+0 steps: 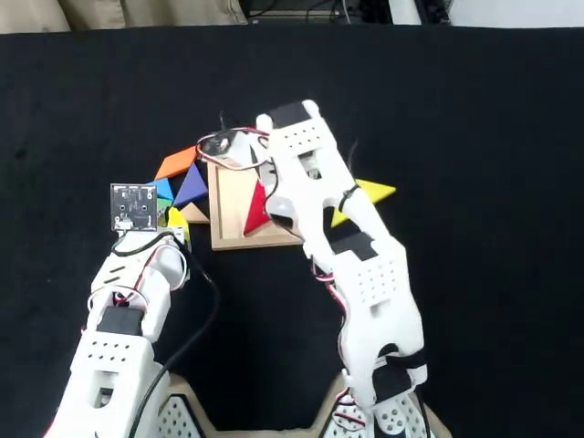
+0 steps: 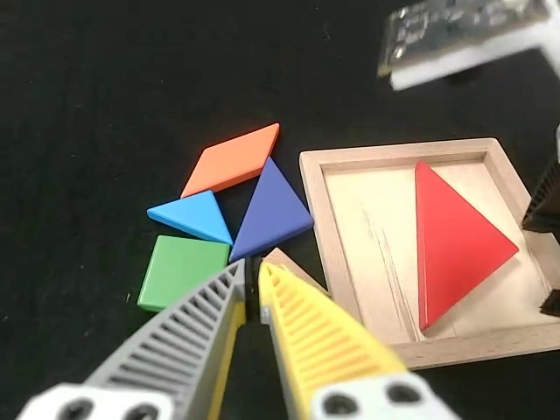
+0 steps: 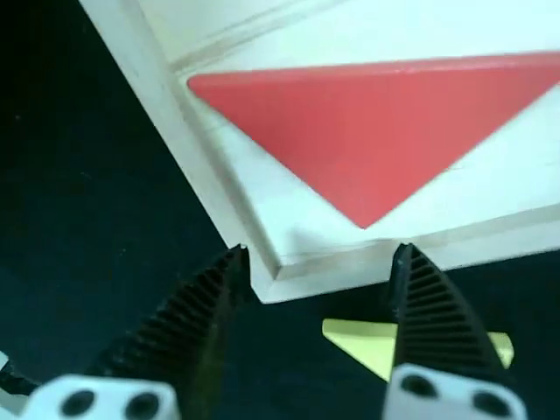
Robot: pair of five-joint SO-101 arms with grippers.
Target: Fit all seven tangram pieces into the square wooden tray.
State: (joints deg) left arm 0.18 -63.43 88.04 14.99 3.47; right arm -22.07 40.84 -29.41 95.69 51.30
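Observation:
The square wooden tray (image 2: 315, 188) holds one large red triangle (image 2: 455, 245), also seen flat on the tray floor as the red triangle (image 3: 376, 131). My right gripper (image 3: 319, 258) is open, its black fingers (image 2: 544, 199) standing either side of a tray (image 3: 219, 219) corner. A yellow triangle (image 3: 372, 343) lies on the cloth just outside that corner. My left gripper (image 2: 251, 273) is shut and empty, its tips just short of a small tan triangle (image 2: 287, 265). Beyond it lie a dark blue triangle (image 2: 273, 210), an orange parallelogram (image 2: 232, 160), a light blue triangle (image 2: 194, 215) and a green square (image 2: 179, 269).
Black cloth covers the table (image 1: 474, 119). The loose pieces cluster left of the tray (image 1: 228, 239), with the yellow triangle (image 1: 374, 192) alone on its right. The right arm (image 1: 315, 173) reaches over the tray's right side. Open cloth lies far left and far right.

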